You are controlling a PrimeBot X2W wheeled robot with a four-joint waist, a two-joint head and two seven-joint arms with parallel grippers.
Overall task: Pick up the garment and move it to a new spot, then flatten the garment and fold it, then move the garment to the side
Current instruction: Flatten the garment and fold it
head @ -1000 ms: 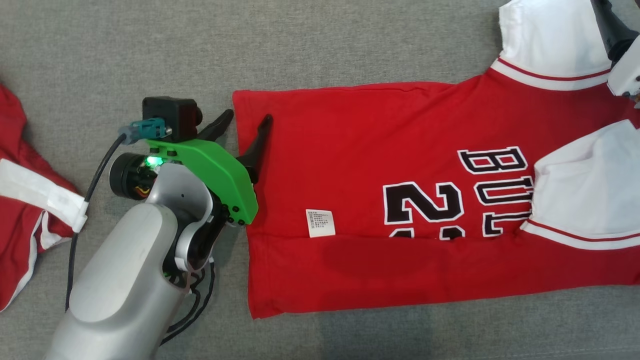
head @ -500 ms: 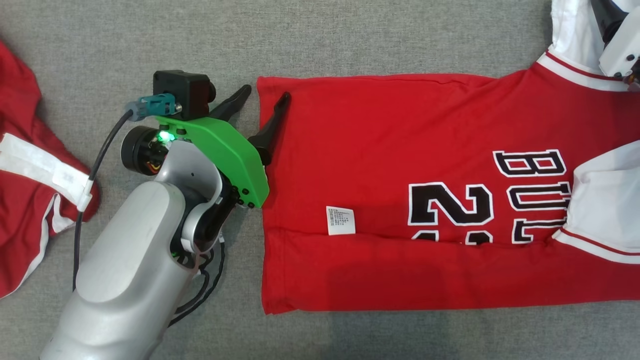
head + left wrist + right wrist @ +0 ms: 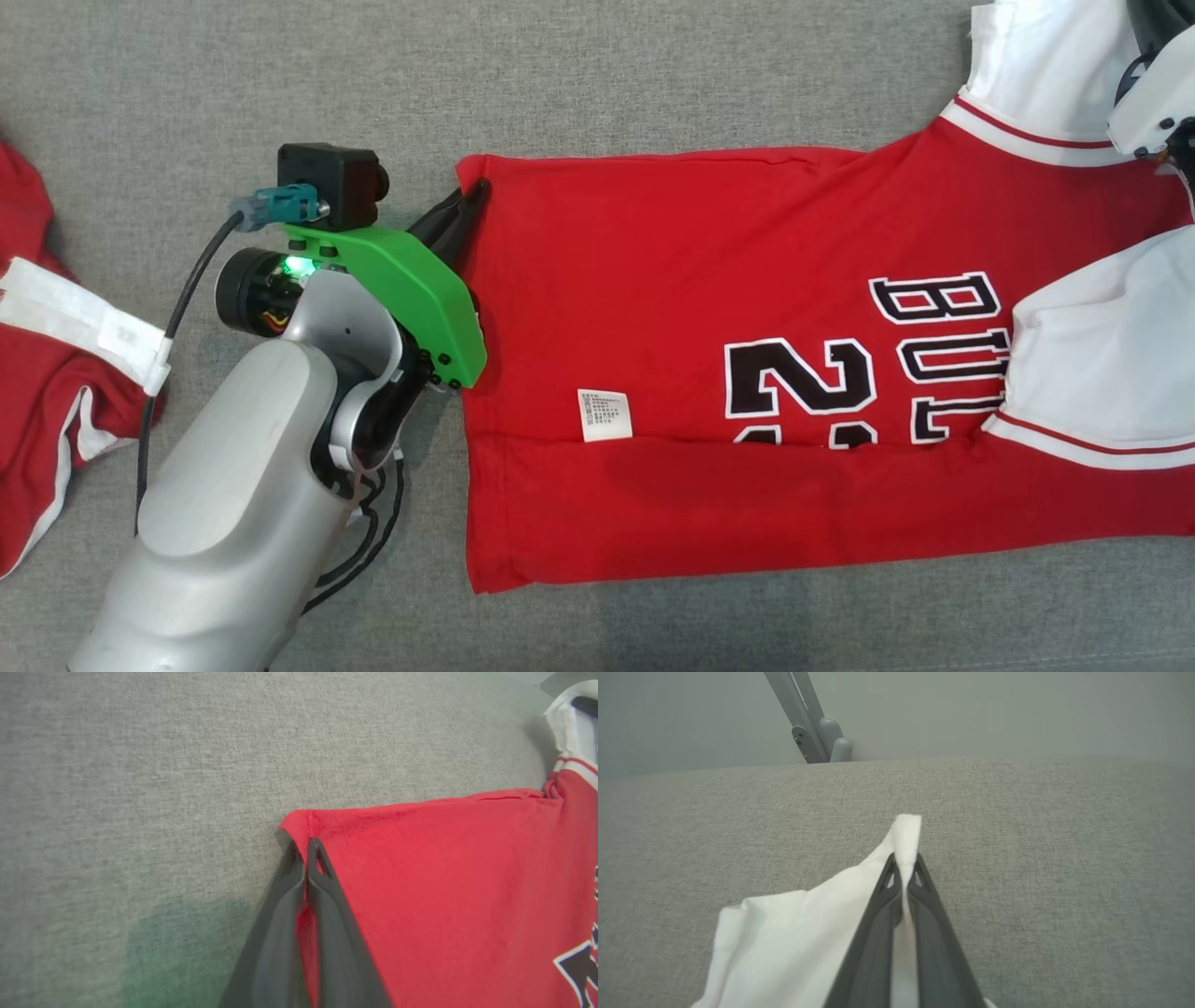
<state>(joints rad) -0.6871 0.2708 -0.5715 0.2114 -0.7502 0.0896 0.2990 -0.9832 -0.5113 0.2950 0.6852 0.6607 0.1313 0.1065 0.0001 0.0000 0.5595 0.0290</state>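
The garment [image 3: 728, 299] is a red jersey with white sleeves and black lettering, lying partly folded on the grey cloth surface, hem to the left. My left gripper [image 3: 464, 207] is shut on the hem's far corner; in the left wrist view red fabric [image 3: 420, 868] sits pinched between the closed fingers [image 3: 322, 891] of the left gripper [image 3: 306, 851]. My right gripper [image 3: 903, 863] is shut on the edge of a white sleeve [image 3: 808, 924]. In the head view the right arm's pale housing [image 3: 1153, 103] sits over the far white sleeve [image 3: 1046, 75] at the top right.
Another red and white garment [image 3: 47, 373] lies crumpled at the left edge. A white label [image 3: 604, 415] shows on the jersey's body. Grey cloth surface [image 3: 653, 75] stretches beyond the jersey. A grey post [image 3: 808, 723] stands at the far edge in the right wrist view.
Both grippers have closed: the left fingers, open astride the hem corner before, now pinch it, and the right has shut on the sleeve. The head camera shifted a little.
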